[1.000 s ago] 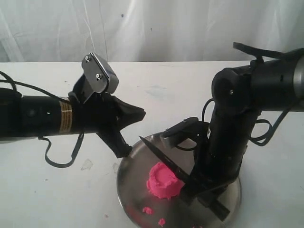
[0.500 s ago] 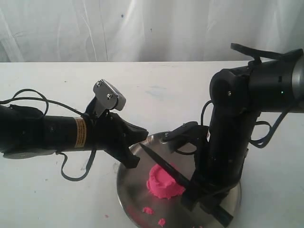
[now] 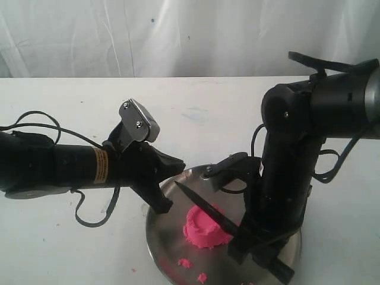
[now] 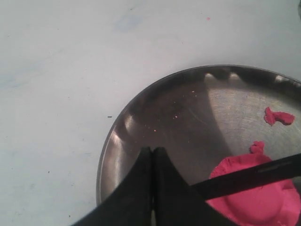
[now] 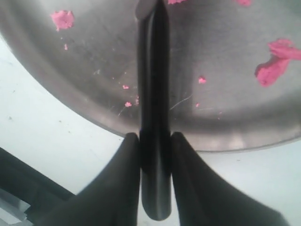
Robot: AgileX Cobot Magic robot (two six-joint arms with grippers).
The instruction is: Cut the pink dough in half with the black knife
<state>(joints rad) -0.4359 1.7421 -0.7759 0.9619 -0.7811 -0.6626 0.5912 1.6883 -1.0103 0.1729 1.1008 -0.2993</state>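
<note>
Now, step: my right pincer, clamped on the black knife, holds the blade above the pink dough.
Left pincer: closed, empty.
Next: press straight down.

A round steel plate sits on the white bench, near its front edge. Small pink crumbs lie scattered on the plate's front part. A pale curtain hangs behind the bench.
</note>
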